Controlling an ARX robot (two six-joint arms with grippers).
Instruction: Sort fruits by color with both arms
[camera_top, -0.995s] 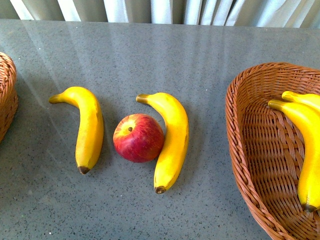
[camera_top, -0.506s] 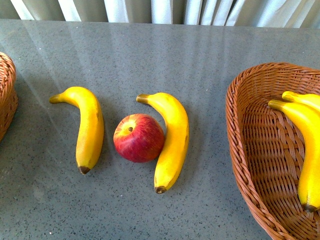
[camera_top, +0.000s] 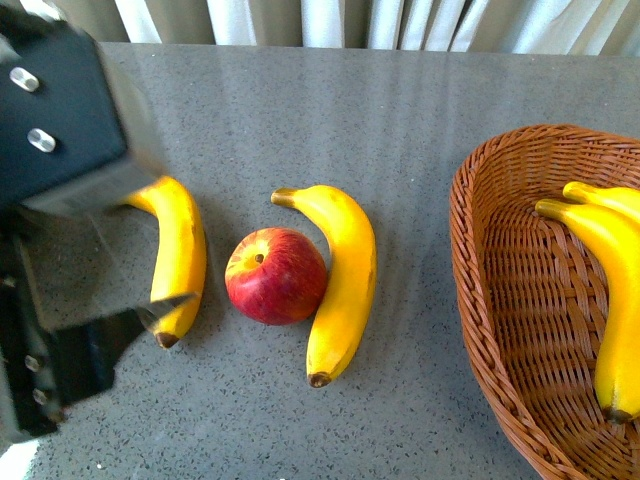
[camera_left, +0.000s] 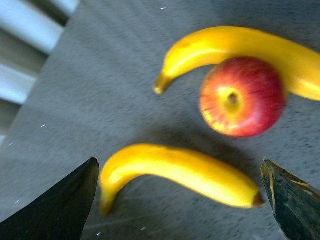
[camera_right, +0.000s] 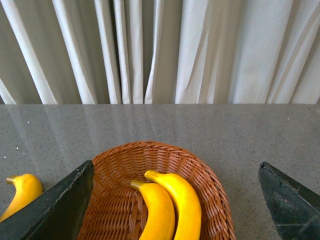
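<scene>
My left gripper (camera_left: 179, 161) has swung into the front view since a moment ago, its fingers spread wide over the left banana (camera_top: 183, 250) and hiding its stem end. Just beyond, the apple (camera_top: 276, 275) touches the middle banana (camera_top: 345, 280); both are unmoved. My right gripper (camera_right: 175, 167), fingers also wide apart, hangs back short of the basket (camera_top: 500, 330) holding two bananas (camera_top: 612, 290).

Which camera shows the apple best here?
The front view: the apple is sharp and whole, touching a banana. The left wrist view shows it whole but blurred; the right wrist view misses it.
</scene>
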